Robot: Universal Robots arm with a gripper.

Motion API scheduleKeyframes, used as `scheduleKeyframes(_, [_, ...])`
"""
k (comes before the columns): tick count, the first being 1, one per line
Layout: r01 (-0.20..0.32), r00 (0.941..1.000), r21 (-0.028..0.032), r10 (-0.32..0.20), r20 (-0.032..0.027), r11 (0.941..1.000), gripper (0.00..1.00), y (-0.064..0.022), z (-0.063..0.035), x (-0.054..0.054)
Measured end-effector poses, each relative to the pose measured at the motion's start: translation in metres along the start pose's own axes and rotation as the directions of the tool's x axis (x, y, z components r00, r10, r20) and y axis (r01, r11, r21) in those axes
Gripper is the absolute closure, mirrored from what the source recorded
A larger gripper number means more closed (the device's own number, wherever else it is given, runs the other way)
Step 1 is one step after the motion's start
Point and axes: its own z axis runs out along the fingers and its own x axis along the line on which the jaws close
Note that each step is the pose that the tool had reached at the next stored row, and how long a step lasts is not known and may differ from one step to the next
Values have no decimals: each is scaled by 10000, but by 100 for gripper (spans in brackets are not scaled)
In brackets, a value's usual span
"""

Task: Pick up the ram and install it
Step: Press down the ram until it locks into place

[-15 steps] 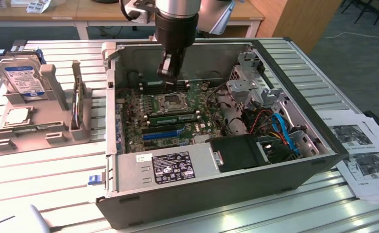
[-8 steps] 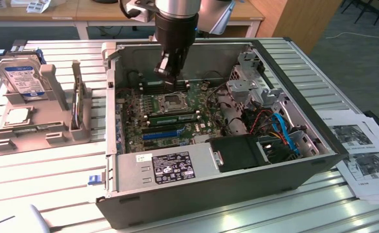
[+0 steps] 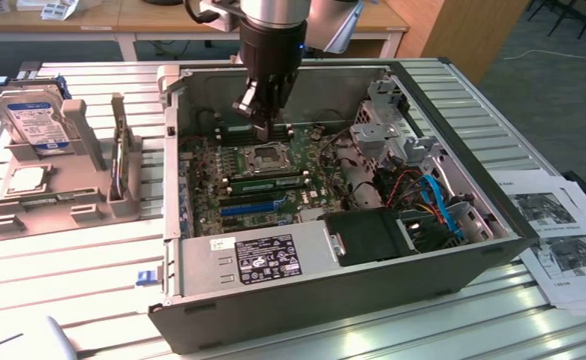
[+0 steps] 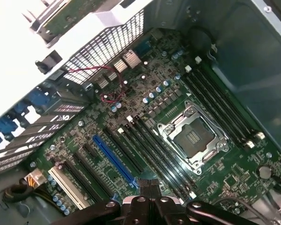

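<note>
The gripper (image 3: pixel 263 133) hangs inside the open case (image 3: pixel 493 247), well above the board (image 4: pixel 210 183), its fingers pressed together on nothing. A ram (image 3: pixel 262 180) already sits in a slot beside the empty chip socket (image 4: pixel 192 139). Whether another ram waits outside, I cannot tell. Wires (image 3: pixel 428 199) crowd the case's far side, and a hard drive (image 3: pixel 40 124) stands outside

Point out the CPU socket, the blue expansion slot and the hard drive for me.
CPU socket (image 4: pixel 193 137), wrist view, bare centre.
Blue expansion slot (image 4: pixel 113 160), wrist view, mid-length.
Hard drive (image 3: pixel 38 121), exterior view, blue label.
</note>
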Motion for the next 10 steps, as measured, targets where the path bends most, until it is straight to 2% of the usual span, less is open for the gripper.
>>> scheduleKeyframes(5, [-882, 9961, -9, 882, 3, 9961, 90, 0, 1, 0])
scheduleKeyframes(10, [-1789, 9839, -18, 1789, 7, 9839, 90, 0, 2, 0])
